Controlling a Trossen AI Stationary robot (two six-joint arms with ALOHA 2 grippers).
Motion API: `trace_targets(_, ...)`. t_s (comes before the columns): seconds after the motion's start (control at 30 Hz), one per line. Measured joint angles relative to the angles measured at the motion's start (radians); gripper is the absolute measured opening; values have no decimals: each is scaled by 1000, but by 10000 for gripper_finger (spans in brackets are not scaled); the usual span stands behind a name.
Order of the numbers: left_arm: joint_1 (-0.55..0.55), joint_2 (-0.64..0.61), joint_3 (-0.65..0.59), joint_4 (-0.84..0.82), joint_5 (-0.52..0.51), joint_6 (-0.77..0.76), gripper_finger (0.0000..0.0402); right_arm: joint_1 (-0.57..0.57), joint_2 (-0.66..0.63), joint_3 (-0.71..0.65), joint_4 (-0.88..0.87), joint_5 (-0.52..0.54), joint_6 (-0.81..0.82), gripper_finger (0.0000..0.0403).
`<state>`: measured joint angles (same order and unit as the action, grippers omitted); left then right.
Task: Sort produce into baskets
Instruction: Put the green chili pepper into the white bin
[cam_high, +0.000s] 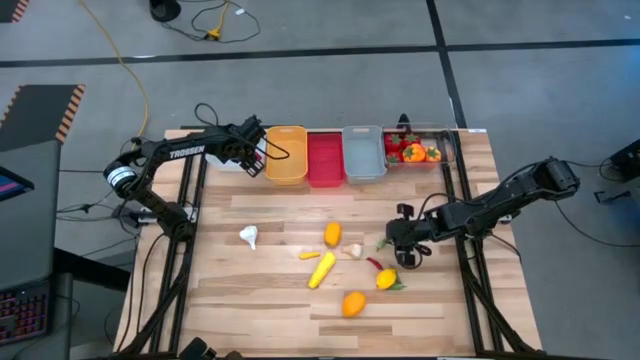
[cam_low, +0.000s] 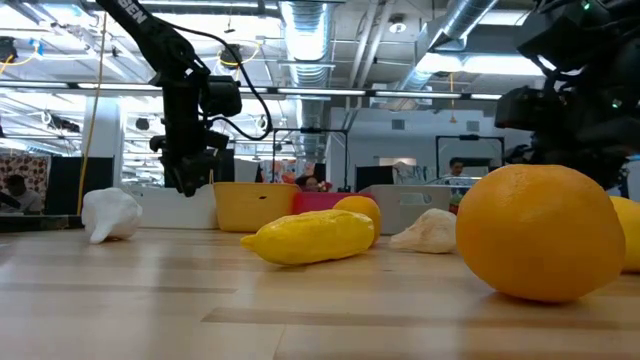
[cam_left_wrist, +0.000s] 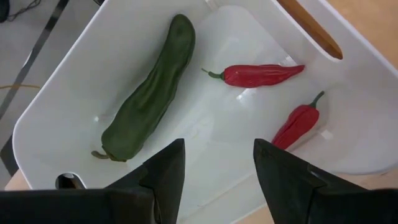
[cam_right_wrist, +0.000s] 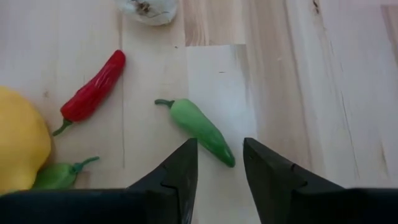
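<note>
My left gripper is open and empty above the white basket at the far left. In that basket lie a green cucumber and two red chillies. My right gripper is open, low over the table right of centre. Its fingers stand on either side of the near end of a green chilli that lies flat on the wood. Beside it lie a red chilli, a yellow lemon, another green piece and a garlic.
Orange, red, grey and clear baskets stand in a row at the far edge; the clear one holds tomatoes and peppers. Loose on the table lie a garlic, corn and two orange pieces.
</note>
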<state>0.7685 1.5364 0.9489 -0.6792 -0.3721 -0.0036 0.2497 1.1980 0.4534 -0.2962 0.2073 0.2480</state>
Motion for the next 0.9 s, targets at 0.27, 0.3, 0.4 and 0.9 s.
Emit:
trace_targets(0.27, 0, 0, 0, 0, 0, 0, 178, 0, 0, 0, 33, 0, -104, 148)
trace_targets(0.3, 0, 0, 0, 0, 0, 0, 178, 0, 0, 0, 39, 0, -117, 148)
trace_targets(0.4, 0, 0, 0, 0, 0, 0, 178, 0, 0, 1, 45, -5, -151, 148)
trace_targets(0.9, 0, 0, 0, -1, 10, 0, 178, -1, 190, 8, 123, -27, -172, 147)
